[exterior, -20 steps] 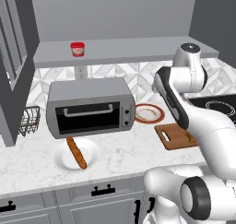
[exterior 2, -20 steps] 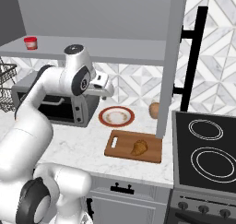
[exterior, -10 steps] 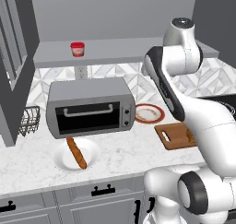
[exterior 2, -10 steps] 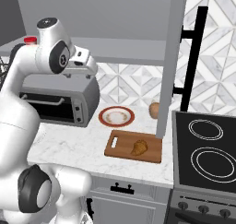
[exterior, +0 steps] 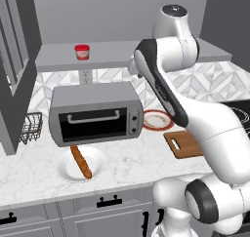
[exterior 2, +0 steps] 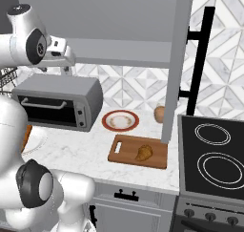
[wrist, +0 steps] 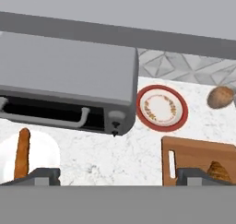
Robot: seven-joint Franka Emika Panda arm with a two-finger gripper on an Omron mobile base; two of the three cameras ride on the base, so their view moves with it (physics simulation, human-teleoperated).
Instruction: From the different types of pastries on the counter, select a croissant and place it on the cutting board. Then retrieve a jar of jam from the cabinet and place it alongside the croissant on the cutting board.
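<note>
- Small red-lidded jar of jam (exterior: 82, 51) stands on the grey cabinet ledge (exterior: 112, 58).
- Long thin brown baguette (exterior: 81, 161) lies on a white plate (exterior: 97, 159).
- Brown wooden cutting board (exterior: 184, 144) is partly hidden by the arm.

Even, diffuse rendered light, moderately bright; no distinct source. Faint soft shadow under the toaster oven (exterior: 95, 115) on the marble surface (exterior: 39, 167). No glare or highlights on the stovetop (exterior 2: 212, 154). All views slightly soft and low-resolution, edges jagged. No lens distortion; nothing out of focus.
</note>
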